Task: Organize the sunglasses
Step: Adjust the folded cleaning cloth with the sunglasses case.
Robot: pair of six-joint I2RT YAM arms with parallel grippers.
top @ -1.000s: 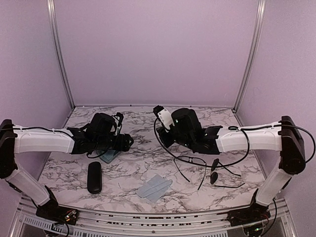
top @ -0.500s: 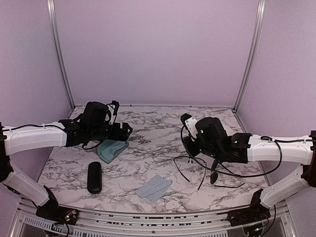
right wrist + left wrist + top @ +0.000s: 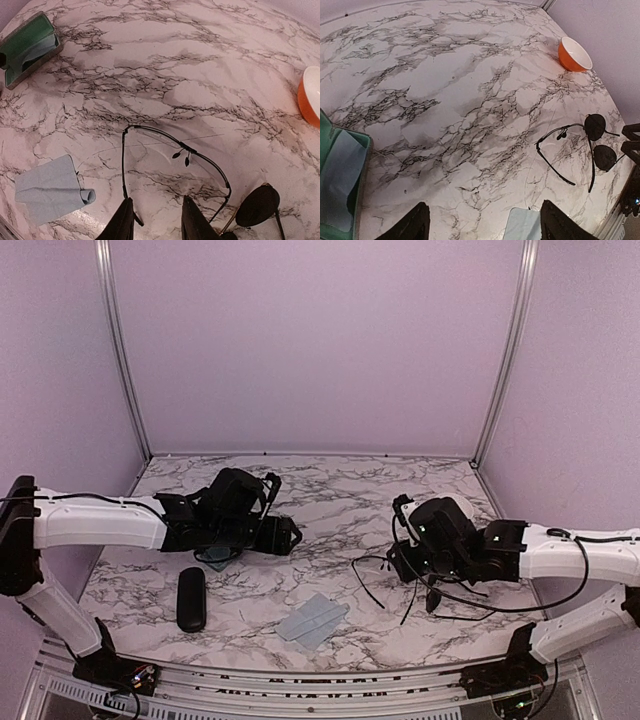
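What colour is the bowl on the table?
The bowl is orange outside and white inside, best seen in the left wrist view.

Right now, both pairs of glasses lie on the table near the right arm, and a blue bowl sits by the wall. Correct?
One slip: the bowl is orange, not blue; the left wrist view shows it. Both pairs of glasses do lie on the table near the right arm.
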